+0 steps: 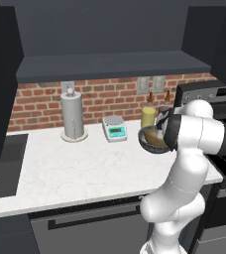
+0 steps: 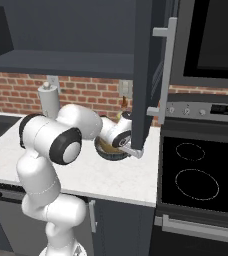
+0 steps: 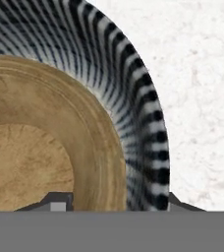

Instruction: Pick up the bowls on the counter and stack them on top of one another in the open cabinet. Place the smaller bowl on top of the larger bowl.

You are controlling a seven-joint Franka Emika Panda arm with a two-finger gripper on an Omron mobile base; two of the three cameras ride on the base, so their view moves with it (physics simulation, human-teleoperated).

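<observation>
the tan bowl [image 3: 40,147] sat nested inside the grey striped bowl [image 3: 138,113], near the surface's [image 1: 85,168] right edge by the stove. the tool [image 3: 114,202] straddled their rims, one fingertip each side; whether it had clamped i couldn't tell. best to pinch both walls firmly, then lift level towards the open cabinet [image 1: 110,64].

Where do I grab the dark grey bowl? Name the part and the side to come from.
Take its rim wall, from above. The larger bowl sits upright on the counter with the smaller bowl nested inside, so only the thin rim is free. The gripper probably needs one finger outside and one inside, pinching both walls.
</observation>
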